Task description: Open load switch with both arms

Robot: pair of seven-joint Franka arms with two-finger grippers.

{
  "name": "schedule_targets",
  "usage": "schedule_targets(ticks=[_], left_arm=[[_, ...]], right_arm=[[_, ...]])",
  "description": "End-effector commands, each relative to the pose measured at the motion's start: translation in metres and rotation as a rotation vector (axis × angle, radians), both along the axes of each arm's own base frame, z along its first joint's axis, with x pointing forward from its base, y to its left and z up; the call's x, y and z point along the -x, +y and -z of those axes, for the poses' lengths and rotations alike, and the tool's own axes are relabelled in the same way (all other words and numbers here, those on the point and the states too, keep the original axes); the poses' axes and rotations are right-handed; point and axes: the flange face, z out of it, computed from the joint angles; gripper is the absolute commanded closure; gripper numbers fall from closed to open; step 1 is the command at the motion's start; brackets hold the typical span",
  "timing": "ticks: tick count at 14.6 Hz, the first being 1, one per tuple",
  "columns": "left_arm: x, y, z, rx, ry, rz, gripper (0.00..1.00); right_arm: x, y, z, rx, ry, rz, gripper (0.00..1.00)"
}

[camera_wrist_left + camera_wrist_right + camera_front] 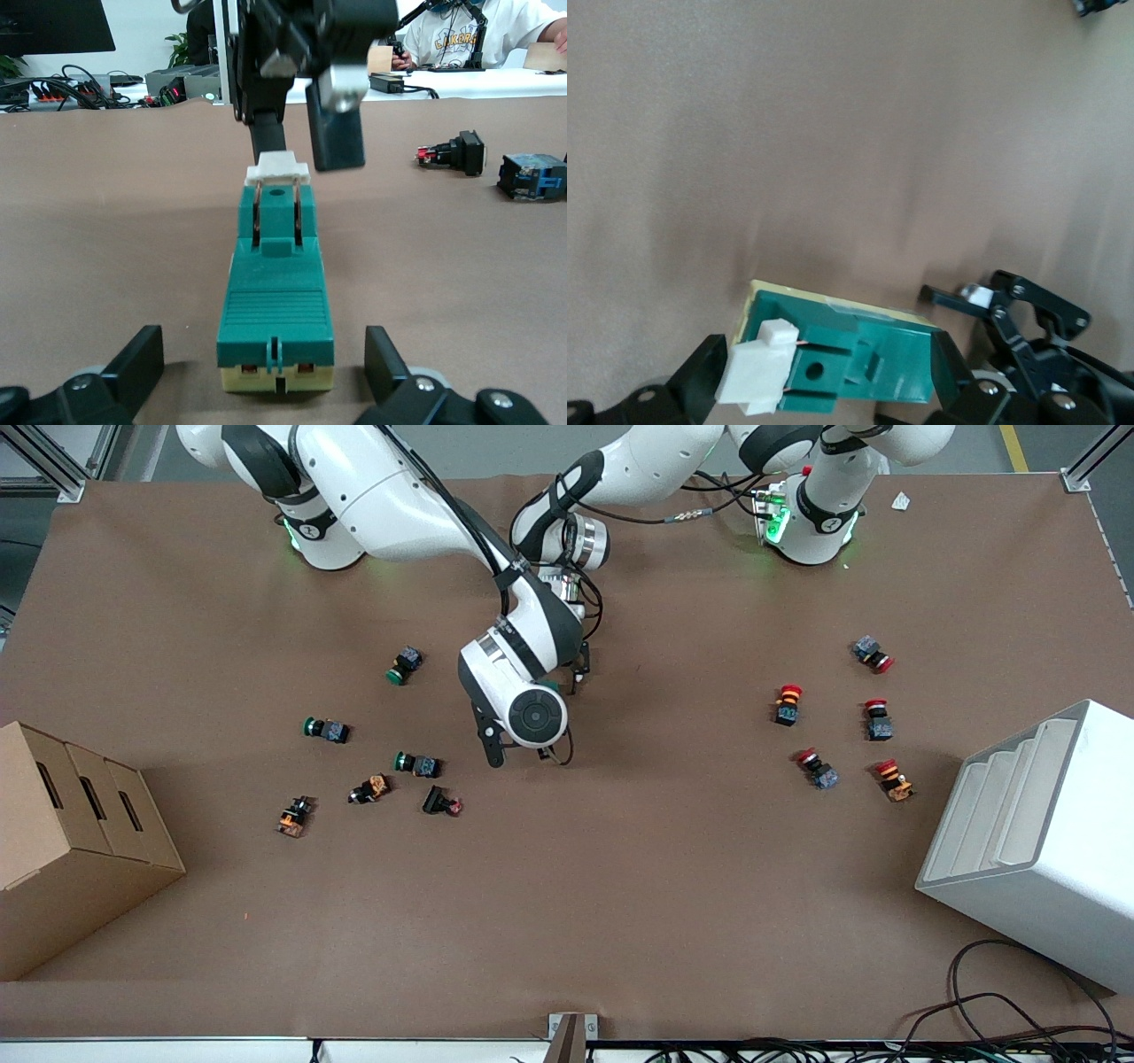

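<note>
Left wrist view, dark-green rectangular load switch (275, 301) low centre between released left gripper (266, 376) fingers, right gripper (824, 372) spread open around its white toggle (755, 375).

Both arms (372, 496) are white and round, with black bands at the joints. Each base glows green (the left base (811, 531) has black cables plugged in). Each pincer (266, 381) is black, with small silver screws.
</note>
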Motion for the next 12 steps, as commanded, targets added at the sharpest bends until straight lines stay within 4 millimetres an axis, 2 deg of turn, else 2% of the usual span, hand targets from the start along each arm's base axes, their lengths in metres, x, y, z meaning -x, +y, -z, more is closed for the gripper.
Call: schedule_targets(ticks=[1,5,9,12], left_arm=[[0.001,-0.002,0.017,-0.010,0.008,0.004,0.00],[0.002,-0.001,0.020,-0.013,0.010,0.004,0.00],[0.002,0.000,0.024,-0.019,0.012,0.003,0.00],[0.002,0.001,0.024,-0.021,0.010,0.003,0.00]], right_arm=[[0.008,0.007,-0.024,0.005,0.065,0.000,0.00],[0.013,0.007,-0.032,0.016,0.096,-0.024,0.00],[0.025,0.007,-0.030,0.036,0.155,-0.080,0.00],[0.039,0.017,-0.029,0.026,0.180,-0.115,0.00]])
